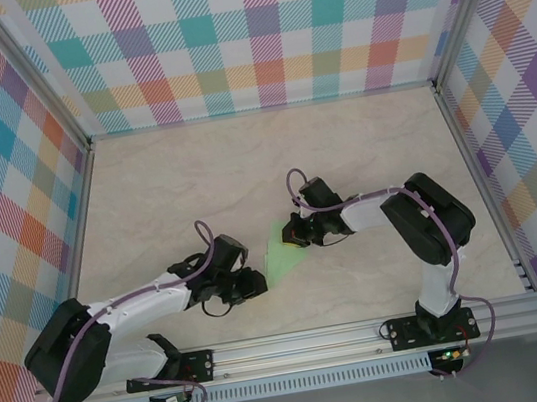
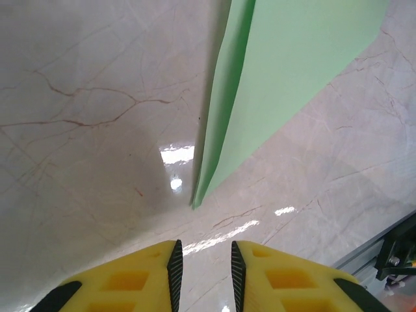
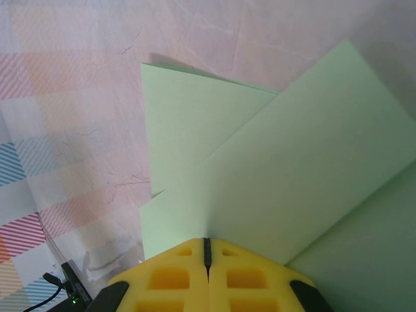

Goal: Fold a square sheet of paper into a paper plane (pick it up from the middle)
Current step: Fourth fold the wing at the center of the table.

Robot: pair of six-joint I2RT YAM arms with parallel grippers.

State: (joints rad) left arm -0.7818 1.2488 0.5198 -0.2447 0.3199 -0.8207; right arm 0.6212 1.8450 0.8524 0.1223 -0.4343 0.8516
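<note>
Top external, paper: pale-green folded sheet of paper (image 1: 279, 258) mid-table on beige marbled tabletop (image 1: 174, 175), its top end hidden under right gripper (image 1: 294, 234).
Left wrist, cut-off: sheet's far end leaves frame.
Right gripper: yellow fingers (image 3: 169, 276) pinched tight on the sheet, wrist tipped down.
Left gripper (image 1: 257, 284): fingers parted, empty, low beside paper.

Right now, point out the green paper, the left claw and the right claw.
green paper (image 3: 292, 175), right wrist view, upper flap.
left claw (image 2: 205, 255), left wrist view, midway between fingertips.
right claw (image 3: 207, 244), right wrist view, where fingertips meet.
</note>
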